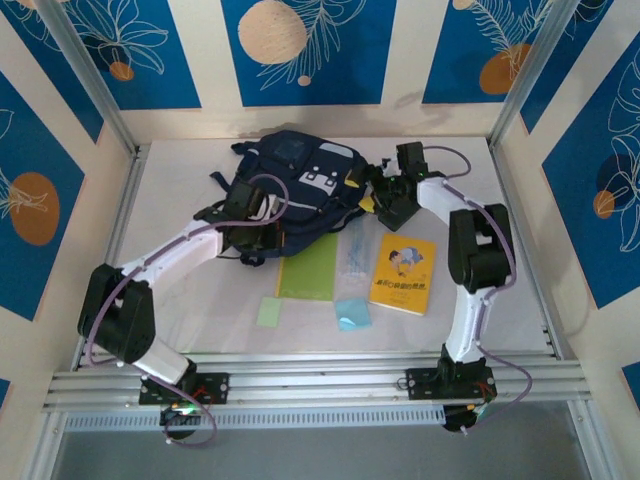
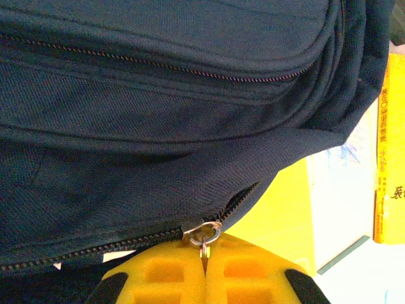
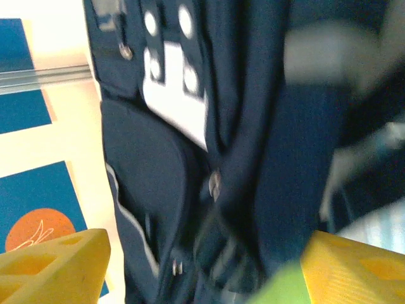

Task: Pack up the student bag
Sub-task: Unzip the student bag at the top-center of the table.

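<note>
The left arm point(image 1: 170, 250) and right arm point(image 1: 462, 320) had white shells, bulky black joint housings and thin lilac cables point(image 1: 92, 325) looping alongside. Black bases point(image 1: 185, 388) sat toward six o'clock. Moulded yellow fingers point(image 2: 161, 275) showed square hollows.

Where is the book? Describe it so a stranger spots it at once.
Start at the big navy student bag. In front of it flat things lie in a row; take the rightmost, beside the right arm. It is the book: orange-yellow with a cartoon cover, unlike the plain green sheet and clear sleeve.
</note>
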